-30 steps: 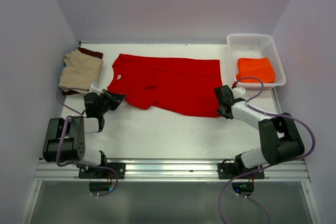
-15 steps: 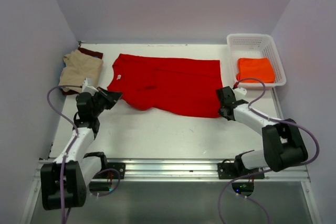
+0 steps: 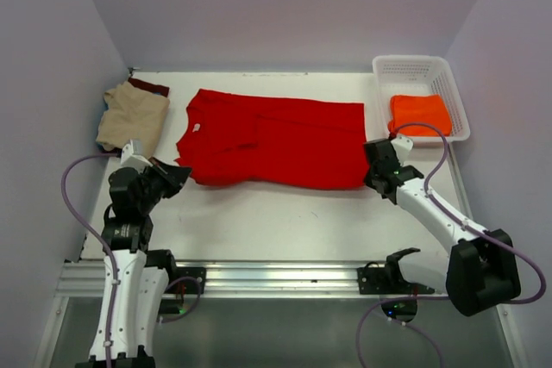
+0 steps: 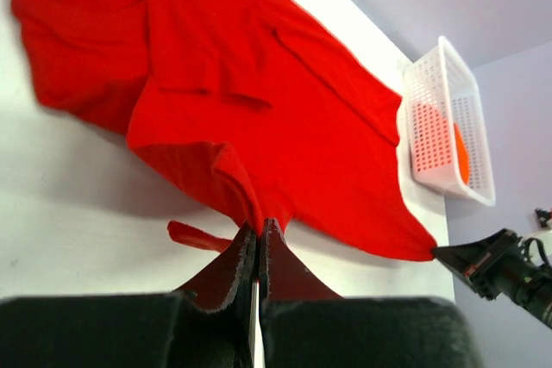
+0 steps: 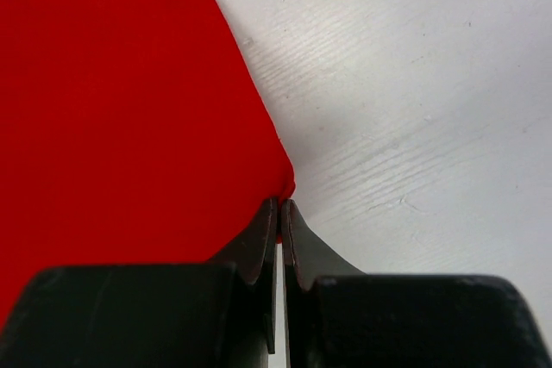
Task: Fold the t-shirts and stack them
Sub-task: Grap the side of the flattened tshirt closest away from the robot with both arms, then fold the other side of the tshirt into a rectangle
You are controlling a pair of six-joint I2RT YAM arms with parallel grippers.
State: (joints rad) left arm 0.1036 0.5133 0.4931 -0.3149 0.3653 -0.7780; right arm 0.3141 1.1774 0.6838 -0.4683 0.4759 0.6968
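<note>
The bright red t-shirt (image 3: pixel 276 140) lies spread across the table's middle, its white neck label (image 3: pixel 196 127) at the left. My left gripper (image 3: pixel 176 173) is shut on its near left edge; in the left wrist view the gripper (image 4: pixel 259 228) pinches a lifted fold of the red t-shirt (image 4: pixel 259 109). My right gripper (image 3: pixel 373 180) is shut on its near right corner; the right wrist view shows the gripper (image 5: pixel 280 204) clamping the red t-shirt's (image 5: pixel 121 101) tip. A folded tan t-shirt (image 3: pixel 132 115) lies on a dark maroon one (image 3: pixel 152 87) at the back left. A folded orange t-shirt (image 3: pixel 419 114) sits in the basket.
A white plastic basket (image 3: pixel 414 66) stands at the back right corner, also in the left wrist view (image 4: pixel 435 92). Purple walls close in the table on three sides. Bare white tabletop (image 3: pixel 276 221) runs between the red shirt and the near metal rail.
Both arms have risen, still gripping. The red shirt's near edge has been pulled straighter and its sleeve still lies folded on top.
</note>
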